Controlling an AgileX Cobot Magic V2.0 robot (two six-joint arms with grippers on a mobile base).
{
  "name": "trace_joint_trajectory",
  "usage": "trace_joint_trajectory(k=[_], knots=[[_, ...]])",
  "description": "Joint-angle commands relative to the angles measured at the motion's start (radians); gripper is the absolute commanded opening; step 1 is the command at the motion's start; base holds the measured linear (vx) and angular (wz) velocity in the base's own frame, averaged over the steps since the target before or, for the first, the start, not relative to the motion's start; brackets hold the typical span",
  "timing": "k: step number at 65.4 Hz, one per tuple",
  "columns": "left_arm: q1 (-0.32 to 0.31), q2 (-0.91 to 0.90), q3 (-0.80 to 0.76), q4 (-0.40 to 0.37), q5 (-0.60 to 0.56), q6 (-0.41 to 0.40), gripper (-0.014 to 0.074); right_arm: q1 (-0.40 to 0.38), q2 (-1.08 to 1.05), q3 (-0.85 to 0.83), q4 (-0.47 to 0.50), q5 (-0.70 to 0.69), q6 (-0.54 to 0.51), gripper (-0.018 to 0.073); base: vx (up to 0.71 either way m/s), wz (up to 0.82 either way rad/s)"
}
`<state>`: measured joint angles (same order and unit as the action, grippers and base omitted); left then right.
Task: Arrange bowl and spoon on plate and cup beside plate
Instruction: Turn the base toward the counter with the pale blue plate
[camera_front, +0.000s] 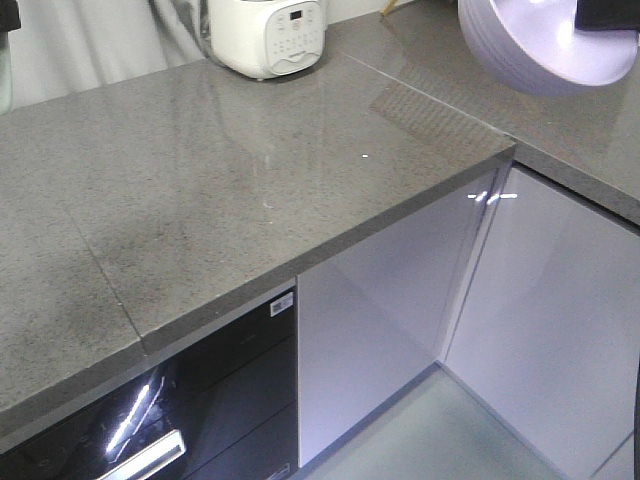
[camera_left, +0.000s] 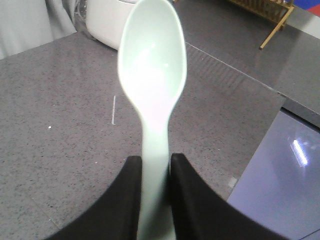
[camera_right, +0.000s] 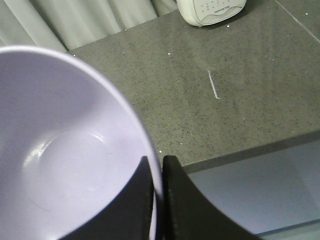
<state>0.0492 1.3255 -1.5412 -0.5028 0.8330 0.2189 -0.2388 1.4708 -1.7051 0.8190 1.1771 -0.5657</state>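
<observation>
1. Spoon (camera_left: 152, 75): thin pale plastic. I judge it very light and stiff, and smooth enough to swivel if pinched loosely. The best hold is the handle, low down. The left tool (camera_left: 156, 162) is narrowed onto that handle, with the scoop pointing away toward the rice cooker (camera_left: 107, 22). The spoon is in the air above the bench (camera_left: 55, 135), short of the rice cooker.
2. Bowl (camera_right: 60, 165): glossy and rigid, probably light and not fragile. A rim pinch works, but the weight hangs to one side, so it may tip. The right tool (camera_right: 156, 164) is closed on the bowl wall, one finger inside and one outside. The bowl is lifted off the bench, to the right of the rice cooker in the front view.
3. Plate and cup: not visible in any view, so I can't place them.
4. View differences:
   - The front view shows the whole bench corner, the white cupboard doors (camera_front: 390, 320) below it and a black appliance front (camera_front: 150, 420). It catches the bowl's underside, rim and part of its inside at its top edge and shows a bit of the spoon at its left edge.
   - The left wrist view alone shows the spoon grip, plus a wooden rack (camera_left: 267, 12) far right of the rice cooker.
   - The right wrist view shows the bowl's empty inside and the curtain (camera_right: 75, 20) left of the rice cooker.
</observation>
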Motion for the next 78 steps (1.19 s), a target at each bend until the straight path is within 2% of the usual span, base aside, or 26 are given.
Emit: trace_joint_trajectory(k=[1,44,78], knots=[[-0.001,-0.028,-0.027,-0.032,-0.057,0.003,-0.0007,-0.002,-0.034,-0.025,0.055,-0.039,-0.004,-0.0005,-0.04,-0.24],[-0.001,-0.028,-0.027,-0.032,-0.057,0.003,-0.0007,-0.002,-0.034,-0.025,0.055,-0.039,-0.004,-0.0005,-0.01,-0.25],[-0.001,-0.028,-0.027,-0.032,-0.057,0.003,-0.0007,-0.002,-0.034,-0.025,0.055,-0.039,-0.004,-0.0005,0.05,-0.42]])
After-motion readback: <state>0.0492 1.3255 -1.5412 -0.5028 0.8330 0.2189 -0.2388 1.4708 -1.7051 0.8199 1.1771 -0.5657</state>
